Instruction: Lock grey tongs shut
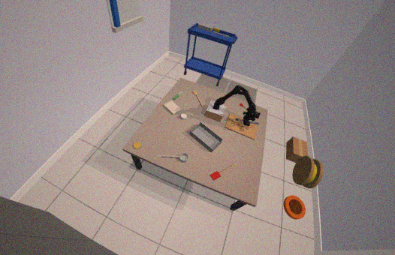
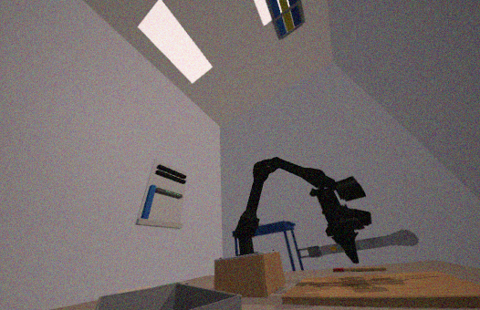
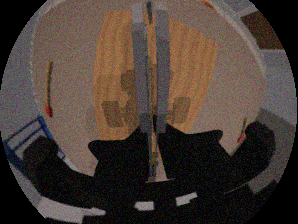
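Observation:
The grey tongs [image 1: 238, 119] [image 2: 384, 241] [image 3: 162, 60] hang in the air above the wooden board [image 1: 248, 133] [image 2: 448, 287] [image 3: 111, 45]. Their two arms lie side by side with a narrow gap in the wrist view. In the exterior view they are nearly level, the broad rounded end at the right slightly higher than the narrow end at the left. My gripper [image 2: 356, 260] [image 3: 150, 117] points down and is shut on the tongs partway along them. Their shadow falls on the board. The hinge lock cannot be made out. The roasting tin [image 1: 216, 146] [image 2: 138, 297] has nothing across it.
The arm's base stands on a wooden block [image 1: 214, 114] [image 2: 240, 275] between tin and board. A red-tipped stick [image 2: 361, 269] [image 3: 49, 90] lies behind the board. A strainer [image 1: 183, 157] and a red spatula [image 1: 215, 175] lie toward the table's front edge. A blue trolley [image 1: 212, 34] stands behind.

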Robot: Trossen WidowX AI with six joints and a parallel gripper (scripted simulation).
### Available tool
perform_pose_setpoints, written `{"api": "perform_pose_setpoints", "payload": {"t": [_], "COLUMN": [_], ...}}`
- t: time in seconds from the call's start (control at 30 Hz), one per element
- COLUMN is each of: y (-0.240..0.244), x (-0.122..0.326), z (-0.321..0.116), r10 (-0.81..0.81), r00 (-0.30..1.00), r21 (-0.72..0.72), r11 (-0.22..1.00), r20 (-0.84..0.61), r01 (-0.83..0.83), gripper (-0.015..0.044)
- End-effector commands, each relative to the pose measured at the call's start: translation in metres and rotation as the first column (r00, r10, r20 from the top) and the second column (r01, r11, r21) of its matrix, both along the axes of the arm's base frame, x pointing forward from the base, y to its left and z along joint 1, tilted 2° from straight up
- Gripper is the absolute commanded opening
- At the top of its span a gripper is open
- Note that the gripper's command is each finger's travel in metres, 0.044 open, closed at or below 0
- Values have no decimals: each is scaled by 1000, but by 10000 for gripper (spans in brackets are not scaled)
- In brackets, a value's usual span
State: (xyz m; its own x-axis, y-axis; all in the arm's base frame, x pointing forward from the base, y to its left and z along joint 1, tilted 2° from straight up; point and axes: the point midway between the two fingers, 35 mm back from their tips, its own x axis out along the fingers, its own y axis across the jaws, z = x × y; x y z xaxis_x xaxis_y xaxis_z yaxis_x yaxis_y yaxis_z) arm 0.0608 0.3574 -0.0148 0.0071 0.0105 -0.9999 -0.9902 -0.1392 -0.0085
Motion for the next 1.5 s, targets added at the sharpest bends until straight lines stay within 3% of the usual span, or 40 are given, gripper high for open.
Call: {"api": "perform_pose_setpoints", "payload": {"t": [0.0, 0.23, 0.97, 1.17, 1.47], "y": [-3, -4, -2, -15, -96], "x": [0, 0, 0, -1, -9], "z": [-8, -13, -11, 6, 75], "r10": [-5, -5, 0, -1, -4], "r00": [1000, 1000, 1000, 1000, 1000], "r21": [-8, -8, -4, -5, -14], "r11": [1000, 1000, 1000, 1000, 1000], "r20": [2, 2, -1, 0, 0], "r01": [5, 5, 0, 1, 4], "gripper": [-150, -150, 427, 440, 440]}}
